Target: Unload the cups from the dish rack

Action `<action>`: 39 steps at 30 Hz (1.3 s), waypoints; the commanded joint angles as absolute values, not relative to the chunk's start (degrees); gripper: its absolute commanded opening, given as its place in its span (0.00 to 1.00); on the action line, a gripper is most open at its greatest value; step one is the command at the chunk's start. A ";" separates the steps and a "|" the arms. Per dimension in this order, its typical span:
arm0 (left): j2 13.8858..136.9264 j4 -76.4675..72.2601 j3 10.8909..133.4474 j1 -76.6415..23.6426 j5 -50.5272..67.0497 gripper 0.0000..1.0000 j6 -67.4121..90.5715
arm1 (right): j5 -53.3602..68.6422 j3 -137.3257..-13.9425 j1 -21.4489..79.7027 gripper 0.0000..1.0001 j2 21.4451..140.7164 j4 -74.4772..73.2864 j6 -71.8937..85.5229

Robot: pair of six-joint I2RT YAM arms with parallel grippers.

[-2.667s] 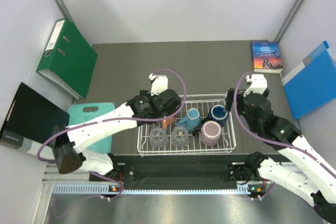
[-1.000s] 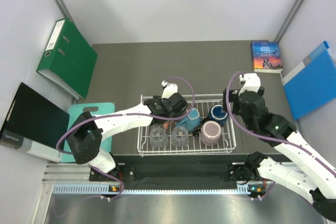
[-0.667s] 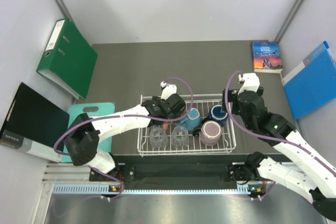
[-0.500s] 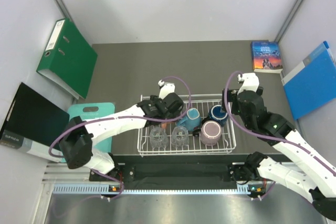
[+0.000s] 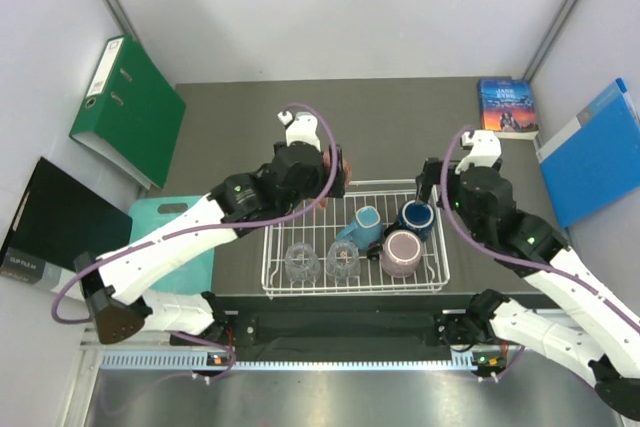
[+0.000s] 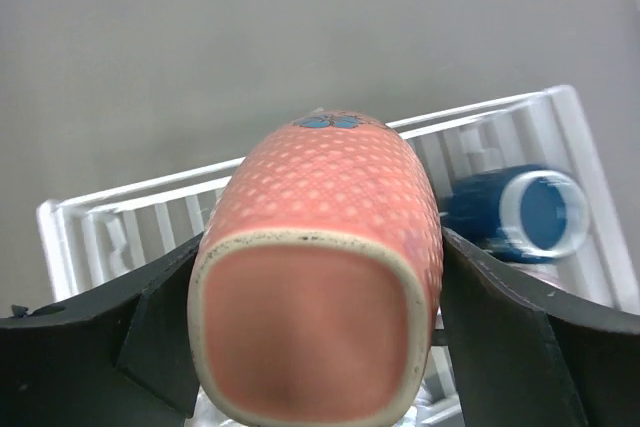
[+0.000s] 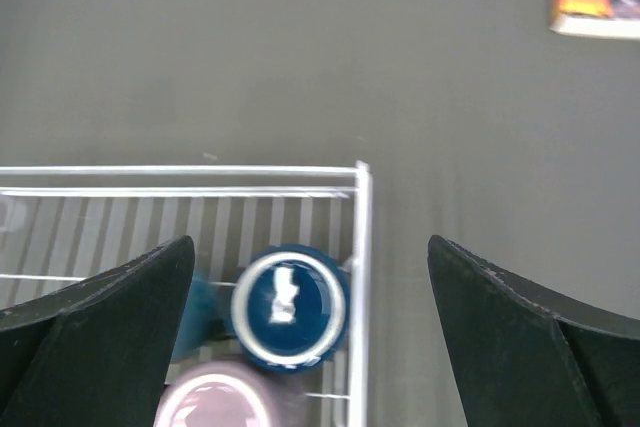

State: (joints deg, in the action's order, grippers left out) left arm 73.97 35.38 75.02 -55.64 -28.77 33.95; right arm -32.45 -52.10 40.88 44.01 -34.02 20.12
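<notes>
Three mugs [image 5: 403, 252], two tumblers [image 5: 301, 262] in rack [image 5: 286, 230]

On the surface [image 5: 240, 137] the dish rack [image 5: 380, 185] is set, two tumblers [image 5: 301, 261] placed in its near-left part and three mugs [image 5: 401, 252] grouped in its right half (a fourth mug [image 6: 330, 187] is held in the left claw [image 6: 320, 297] above its far-left rim).

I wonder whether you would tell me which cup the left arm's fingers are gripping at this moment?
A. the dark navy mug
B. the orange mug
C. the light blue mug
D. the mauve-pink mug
B: the left wrist view shows the orange mug clamped between the fingers of the left gripper, while the light blue mug, dark navy mug and mauve-pink mug sit in the dish rack.
</notes>
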 commanded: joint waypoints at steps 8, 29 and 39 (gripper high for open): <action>63.02 -3.39 62.77 -48.44 8.65 0.00 45.24 | -8.99 -60.90 40.61 0.97 43.50 -19.61 28.64; 62.49 -38.94 44.91 -42.01 30.68 0.00 60.65 | 16.87 -48.69 34.45 0.65 41.66 3.25 48.25; 62.40 -39.20 42.80 -42.01 29.27 0.00 59.51 | 19.86 -48.51 34.28 0.63 43.16 5.72 49.75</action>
State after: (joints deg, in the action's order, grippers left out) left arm 64.47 -31.38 43.20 -42.13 30.24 60.07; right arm 16.64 -47.97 34.57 43.22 1.72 48.29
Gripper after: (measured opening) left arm 0.838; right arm 0.633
